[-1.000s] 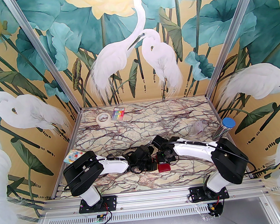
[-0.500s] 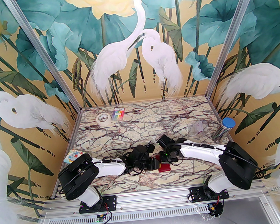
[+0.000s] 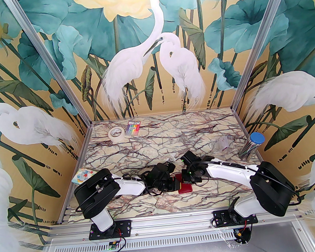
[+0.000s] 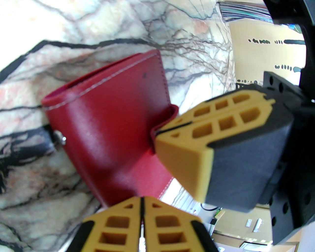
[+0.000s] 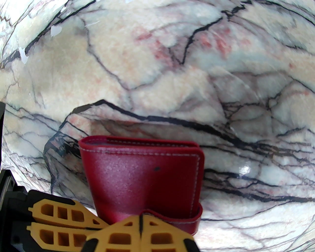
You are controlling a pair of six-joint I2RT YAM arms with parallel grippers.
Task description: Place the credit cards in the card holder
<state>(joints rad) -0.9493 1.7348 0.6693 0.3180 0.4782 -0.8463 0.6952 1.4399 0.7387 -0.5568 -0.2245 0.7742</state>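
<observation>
Working the card holder (image 5: 145, 177) open looks like your aim, which would explain why both grippers crowd its fastening side. The right gripper (image 5: 140, 221) is fully closed, its tips against the snap tab (image 4: 173, 110) directly ahead of it; whether it pinches the tab I cannot tell. The left gripper (image 4: 142, 204), also closed, sits at the lower cover's edge just in front. The holder is dark red, white-stitched and folded, resting on the marble surface (image 5: 157, 73).
</observation>
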